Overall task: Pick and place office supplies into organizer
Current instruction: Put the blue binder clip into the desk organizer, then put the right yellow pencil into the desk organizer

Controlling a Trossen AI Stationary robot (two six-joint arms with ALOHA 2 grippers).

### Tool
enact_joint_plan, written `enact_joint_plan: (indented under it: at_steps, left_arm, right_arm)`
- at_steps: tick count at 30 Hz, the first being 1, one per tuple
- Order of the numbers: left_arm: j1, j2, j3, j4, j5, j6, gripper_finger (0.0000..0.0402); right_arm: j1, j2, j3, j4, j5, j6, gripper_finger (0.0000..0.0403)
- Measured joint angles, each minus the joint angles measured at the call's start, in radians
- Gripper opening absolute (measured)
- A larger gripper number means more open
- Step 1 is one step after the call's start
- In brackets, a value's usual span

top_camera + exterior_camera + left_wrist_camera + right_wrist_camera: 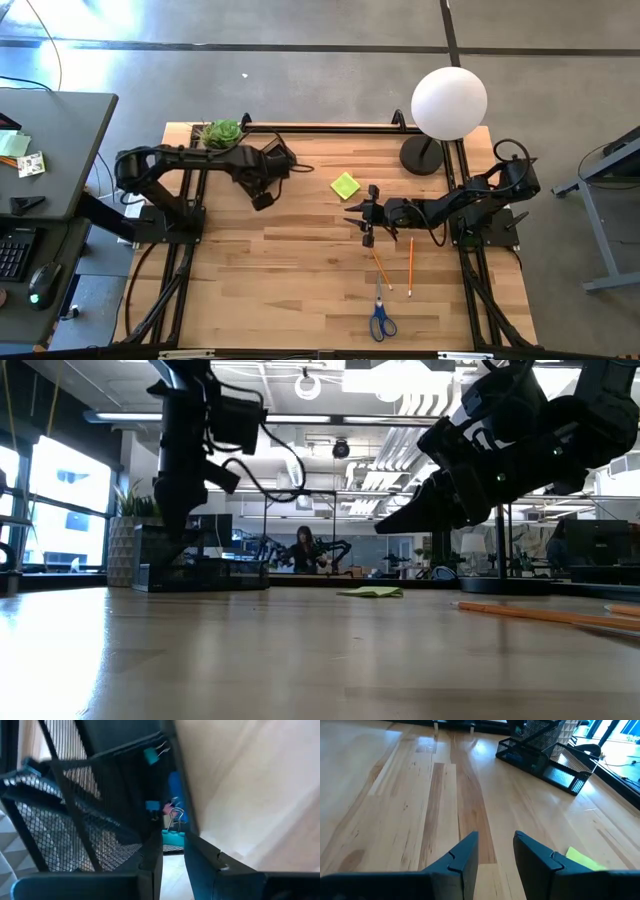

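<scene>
The organizer [545, 755] is a black mesh box at the table's far left, next to the potted plant [221, 133]. My left gripper [173, 845] points steeply down over it and is shut on a teal binder clip [172, 837]. More clips, teal, blue and pink [172, 785], lie inside the mesh compartment. My right gripper [365, 215] hovers open over the table's middle with nothing between its fingers. Beside it the yellow-green sticky pad [345, 185] lies flat. Two pencils [381, 268] and blue-handled scissors [382, 320] lie toward the near edge. My left gripper pinches the teal binder clip's body [170, 839] between its two fingertips. The fingers come from above, pointing steeply down. The clip's silver wire handles [175, 817] stick out past the fingertips toward the organizer's inside.
A white globe lamp [449, 100] on a black round base [422, 155] stands at the far right. The second pencil [410, 265] lies to the right of the first. Bare wood stretches across the table's near left.
</scene>
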Motion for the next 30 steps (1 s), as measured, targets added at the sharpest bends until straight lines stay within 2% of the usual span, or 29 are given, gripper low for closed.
enact_joint_plan:
  at_steps: [12,24,30]
  left_arm:
    - [0.035,0.0,-0.038,0.01,-0.048,-0.056,0.0076]
    - [0.035,0.002,-0.029,0.009,-0.046,-0.079,0.0183]
    - [-0.033,0.002,0.059,0.08,0.005,-0.047,0.0196]
  right_arm:
    - [0.0,0.0,0.0,-0.001,-0.003,0.008,0.0117]
    - [0.0,0.0,0.0,-0.001,-0.003,0.009,0.0117]
    - [0.001,-0.005,0.0,0.017,-0.046,0.055,0.0117]
